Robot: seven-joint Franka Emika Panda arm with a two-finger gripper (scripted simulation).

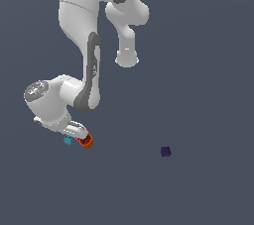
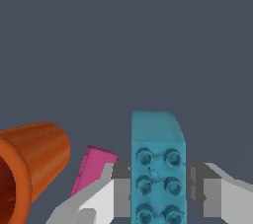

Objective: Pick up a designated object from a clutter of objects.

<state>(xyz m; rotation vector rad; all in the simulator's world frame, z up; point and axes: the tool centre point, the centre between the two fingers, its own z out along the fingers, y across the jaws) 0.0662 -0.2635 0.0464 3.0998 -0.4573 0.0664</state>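
Gripper [image 2: 158,193] pads straddle our teal studded brick [image 2: 157,168], contact unclear; rigid, light, slick plastic; we'd pinch its long flat sides.

Flat, even simulator light; dim slate backdrop; no cast shadows; no glare; soft shading on white arm [image 1: 82,45]; coarse low-resolution render, edges slightly blurred; no edge distortion.
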